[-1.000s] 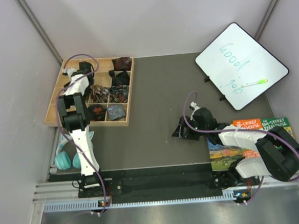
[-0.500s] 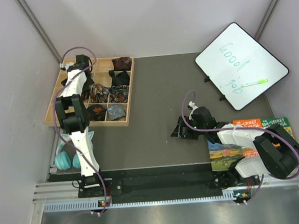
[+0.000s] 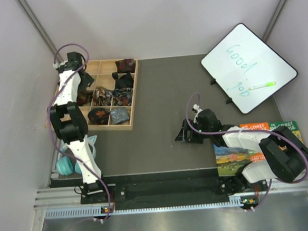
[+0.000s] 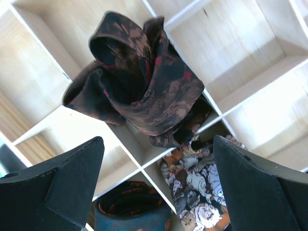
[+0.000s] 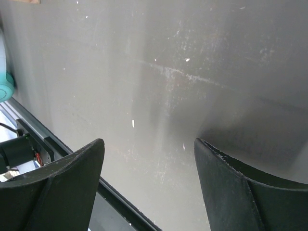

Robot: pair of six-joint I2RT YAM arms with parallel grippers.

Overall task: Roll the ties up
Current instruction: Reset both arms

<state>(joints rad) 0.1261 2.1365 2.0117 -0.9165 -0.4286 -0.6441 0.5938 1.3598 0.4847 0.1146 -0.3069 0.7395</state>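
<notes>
A loosely rolled dark brown-black tie (image 4: 139, 82) with reddish print lies in the wooden tray (image 4: 240, 43), slumped across the dividers. My left gripper (image 4: 158, 144) hangs open above it with nothing between its fingers. Nearer the camera sit a floral-print tie (image 4: 211, 192) and a rolled blue-black tie (image 4: 127, 211) in their own cells. From above, the left gripper (image 3: 79, 73) is over the tray's far-left corner, and several rolled ties (image 3: 113, 97) fill the cells. My right gripper (image 3: 184, 133) is open and empty, low over the bare grey table (image 5: 159, 72).
The tray (image 3: 124, 126) sits at the table's far left. Teal headphones (image 3: 66, 165) lie beside the left arm. A whiteboard (image 3: 248, 66) with a green marker (image 3: 263, 85) stands at the back right. Books (image 3: 251, 140) lie under the right arm.
My left gripper has opened fully, let go of the dark tie and pulled up and back toward the tray's far-left corner. The right arm has barely moved.
</notes>
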